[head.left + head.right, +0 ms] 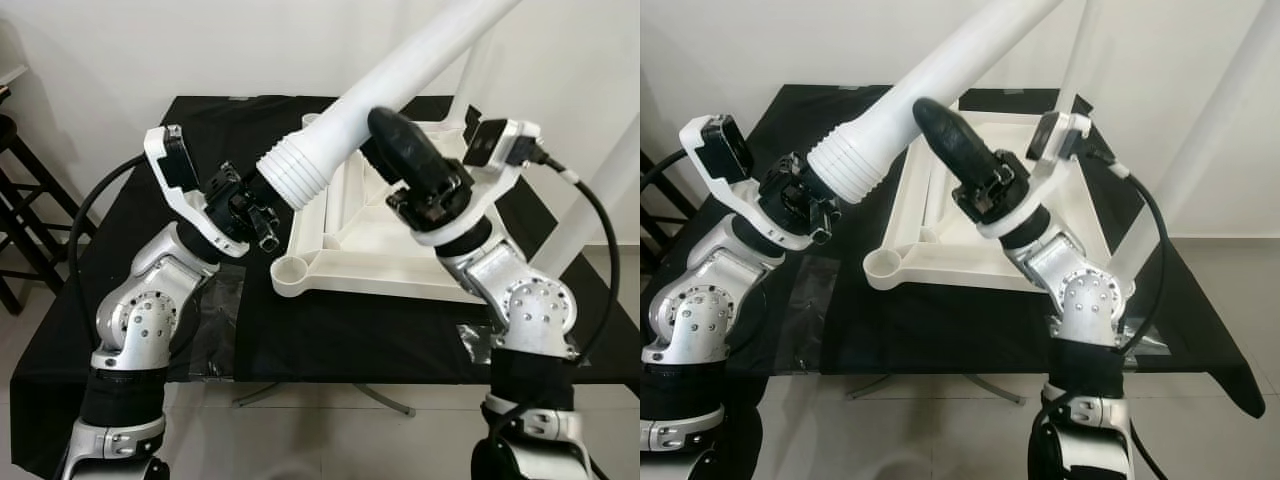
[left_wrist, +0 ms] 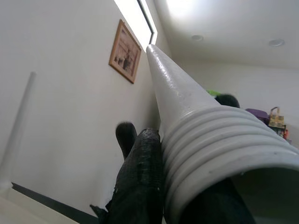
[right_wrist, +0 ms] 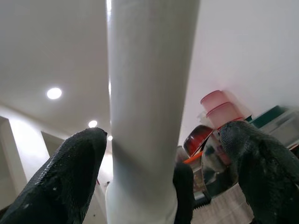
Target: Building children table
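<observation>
Both end effectors meet at the white table leg [image 1: 400,70]: left end effector [image 1: 258,205] apparently clamps its ribbed end, right end effector [image 3: 163,154] straddles it with fingers spread, over the upturned table frame [image 1: 400,262] on the black tabletop [image 1: 340,335].

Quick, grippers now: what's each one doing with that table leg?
Left gripper: shut on the white table leg's threaded end.
Right gripper: open, fingers either side of the leg's shaft.

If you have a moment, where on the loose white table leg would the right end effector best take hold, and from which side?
Probably the smooth shaft just above the threaded end of the table leg, coming from below: the leg slants upward, the left end effector occupies the ribbed end, and the right end effector sits open under the shaft.
</observation>
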You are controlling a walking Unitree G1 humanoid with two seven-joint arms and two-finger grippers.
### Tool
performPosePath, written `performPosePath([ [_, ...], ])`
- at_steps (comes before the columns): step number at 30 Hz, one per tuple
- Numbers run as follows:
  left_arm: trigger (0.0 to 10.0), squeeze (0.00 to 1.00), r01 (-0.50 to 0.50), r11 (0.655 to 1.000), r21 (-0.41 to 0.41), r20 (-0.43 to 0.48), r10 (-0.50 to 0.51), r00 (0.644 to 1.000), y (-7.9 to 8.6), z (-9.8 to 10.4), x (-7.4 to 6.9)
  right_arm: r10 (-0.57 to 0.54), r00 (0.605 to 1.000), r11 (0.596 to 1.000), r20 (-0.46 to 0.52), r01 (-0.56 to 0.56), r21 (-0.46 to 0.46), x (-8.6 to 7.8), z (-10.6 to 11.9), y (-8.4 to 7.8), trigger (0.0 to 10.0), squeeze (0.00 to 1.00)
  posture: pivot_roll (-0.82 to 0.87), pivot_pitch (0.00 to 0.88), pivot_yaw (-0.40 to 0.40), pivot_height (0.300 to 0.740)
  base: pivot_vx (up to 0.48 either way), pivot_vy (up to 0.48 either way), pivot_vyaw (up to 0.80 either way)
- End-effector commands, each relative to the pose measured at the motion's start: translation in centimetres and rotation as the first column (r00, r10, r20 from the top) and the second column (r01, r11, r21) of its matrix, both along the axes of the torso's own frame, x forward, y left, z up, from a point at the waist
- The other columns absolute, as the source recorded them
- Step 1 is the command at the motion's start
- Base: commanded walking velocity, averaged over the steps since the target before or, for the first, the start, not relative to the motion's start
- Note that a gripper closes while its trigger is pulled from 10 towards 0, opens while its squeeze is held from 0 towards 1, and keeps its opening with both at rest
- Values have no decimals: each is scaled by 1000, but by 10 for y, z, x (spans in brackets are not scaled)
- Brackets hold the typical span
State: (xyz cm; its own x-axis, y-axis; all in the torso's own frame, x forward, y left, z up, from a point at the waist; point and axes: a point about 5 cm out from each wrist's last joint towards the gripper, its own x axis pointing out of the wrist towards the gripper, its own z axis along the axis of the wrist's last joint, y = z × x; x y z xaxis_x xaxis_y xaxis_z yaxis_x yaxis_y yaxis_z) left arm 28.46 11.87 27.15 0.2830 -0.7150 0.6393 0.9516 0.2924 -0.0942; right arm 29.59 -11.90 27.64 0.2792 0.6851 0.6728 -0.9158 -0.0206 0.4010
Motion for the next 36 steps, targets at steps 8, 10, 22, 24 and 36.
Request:
performPosePath([
  [8, 10000, 0, 132, 985, 111, -25, -130, 991, -12, -18, -14, 37, 998, 999, 54, -37, 7, -4, 9, 2, 10000, 0, -47, 39, -35, 740, 0, 0, 0],
  [10, 10000, 0, 140, 984, 114, -36, -137, 990, -13, -21, -14, 45, 997, 999, 66, -46, 17, -5, 12, 1, 10000, 0, -48, 38, -34, 740, 0, 0, 0],
  [22, 10000, 0, 145, 983, 114, -55, -139, 989, -14, -27, -13, 118, 988, 991, 100, -123, 45, -15, 13, 5, 0, 0, -48, 32, -35, 740, 0, 0, 0],
  [24, 10000, 0, 145, 983, 113, -55, -139, 989, -15, -27, -13, 121, 988, 991, 99, -126, 47, -15, 13, 6, 0, 0, -48, 32, -35, 740, 0, 0, 0],
  [36, 10000, 0, 129, 985, 111, -63, -123, 990, -18, -28, -12, 155, 984, 986, 92, -159, 40, -19, 10, 12, 0, 0, -45, 33, -35, 740, 0, 0, 0],
])
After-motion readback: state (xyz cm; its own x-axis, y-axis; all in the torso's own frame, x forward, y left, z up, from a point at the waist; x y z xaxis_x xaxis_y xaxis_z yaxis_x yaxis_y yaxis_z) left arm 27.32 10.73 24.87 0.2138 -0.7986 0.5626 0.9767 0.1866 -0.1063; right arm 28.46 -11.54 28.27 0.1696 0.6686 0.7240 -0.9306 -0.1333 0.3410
